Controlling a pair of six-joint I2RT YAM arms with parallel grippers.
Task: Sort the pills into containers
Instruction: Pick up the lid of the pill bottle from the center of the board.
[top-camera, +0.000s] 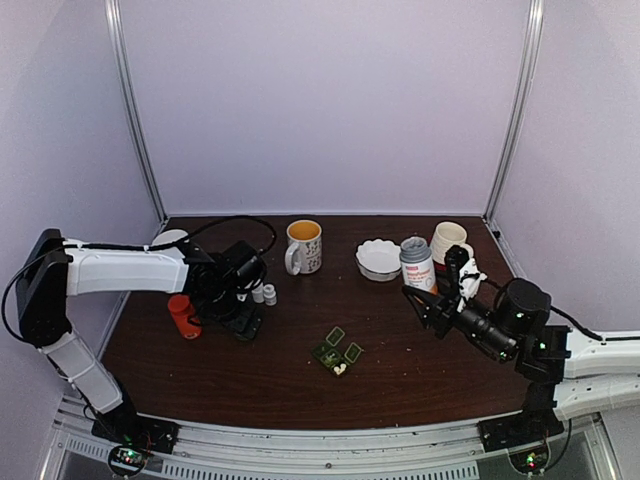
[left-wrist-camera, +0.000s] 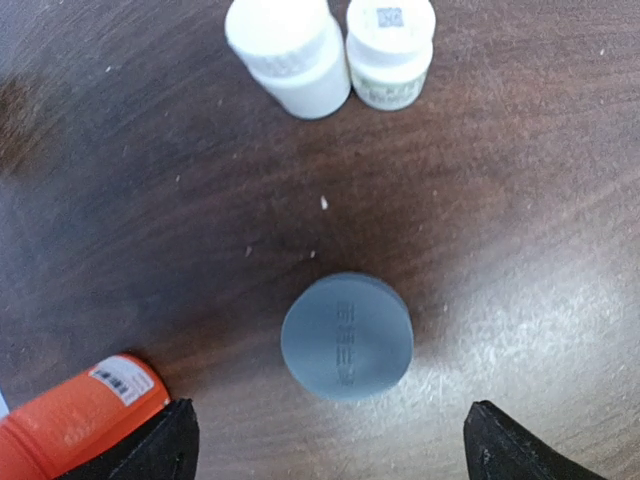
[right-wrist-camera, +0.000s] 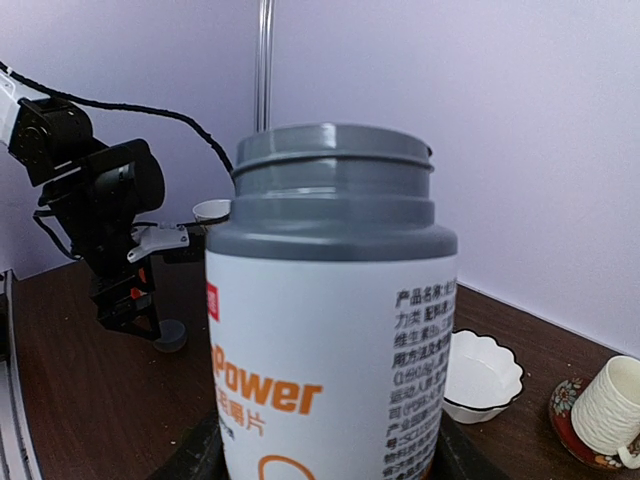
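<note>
Top external: your small dark-green pill box (top-camera: 335, 353) lies on the bench (top-camera: 250, 375), lids open.
White pills (top-camera: 340, 369) sit at its near edge; left claw (left-wrist-camera: 335, 440) released, right claw (top-camera: 416, 295) grasping a bottle (right-wrist-camera: 330, 300).

Dark wooden table (top-camera: 420, 385). Left: an orange bottle (top-camera: 183, 316), a loose grey cap (left-wrist-camera: 346, 336), two small white bottles (left-wrist-camera: 290, 55). Back: a yellow-lined mug (top-camera: 304, 247), a white scalloped bowl (top-camera: 379, 259), a grey-necked white bottle (top-camera: 416, 265). Front centre: a green pill box (top-camera: 335, 352), white pills (top-camera: 341, 369) at its near edge.
</note>
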